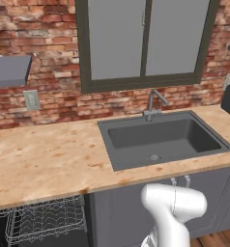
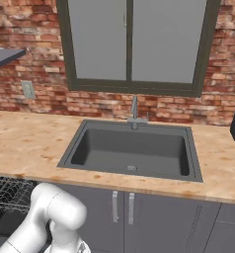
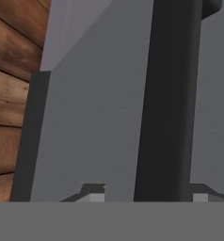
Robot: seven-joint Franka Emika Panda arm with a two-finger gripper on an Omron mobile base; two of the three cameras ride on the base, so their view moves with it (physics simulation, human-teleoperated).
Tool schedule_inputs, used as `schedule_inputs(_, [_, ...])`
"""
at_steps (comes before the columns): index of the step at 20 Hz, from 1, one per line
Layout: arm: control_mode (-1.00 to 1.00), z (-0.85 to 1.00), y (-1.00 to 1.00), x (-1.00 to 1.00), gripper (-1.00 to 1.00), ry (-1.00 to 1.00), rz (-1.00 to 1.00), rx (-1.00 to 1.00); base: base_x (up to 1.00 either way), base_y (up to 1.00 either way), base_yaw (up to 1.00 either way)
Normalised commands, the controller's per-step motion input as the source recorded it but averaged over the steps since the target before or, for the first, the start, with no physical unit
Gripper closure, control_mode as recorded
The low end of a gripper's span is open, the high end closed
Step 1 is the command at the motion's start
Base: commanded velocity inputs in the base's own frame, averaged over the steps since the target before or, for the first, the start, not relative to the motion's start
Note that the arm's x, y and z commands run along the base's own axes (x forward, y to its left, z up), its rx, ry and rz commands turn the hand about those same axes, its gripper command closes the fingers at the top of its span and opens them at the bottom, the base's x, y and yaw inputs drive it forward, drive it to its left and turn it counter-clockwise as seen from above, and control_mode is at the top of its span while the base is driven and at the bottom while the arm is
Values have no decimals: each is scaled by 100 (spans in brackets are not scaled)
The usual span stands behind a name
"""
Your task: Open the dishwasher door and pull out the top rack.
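Black bar handle (image 3: 168,101) between spread gripper (image 3: 147,195) tips, grey dishwasher door (image 3: 95,122) behind, wood floor (image 3: 10,117) beside.

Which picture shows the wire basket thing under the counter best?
The left base view shows the top rack best: its white wire grid and upright tines poke out below the counter at the lower left. The right base view catches just a corner of it at the left edge, partly behind the robot's arm.

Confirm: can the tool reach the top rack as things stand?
Likely yes: the top rack sits exposed under the counter, nothing in front of it. The tool straddles the door handle, so it must back off first.
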Motion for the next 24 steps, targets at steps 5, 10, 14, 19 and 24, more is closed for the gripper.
schedule_inputs(5, [-100,-32,31,-62,-100,-6,0,0,0,0,0])
schedule_inputs(10, [-100,0,22,-54,-100,-7,0,5,0,0,0])
schedule_inputs(14, [-100,-2,25,-58,-100,-8,0,5,0,0,0])
schedule_inputs(19, [-100,-13,34,-56,-100,-7,0,0,0,0,0])
schedule_inputs(24, [-100,-6,38,-47,-100,-13,0,5,0,0,0])
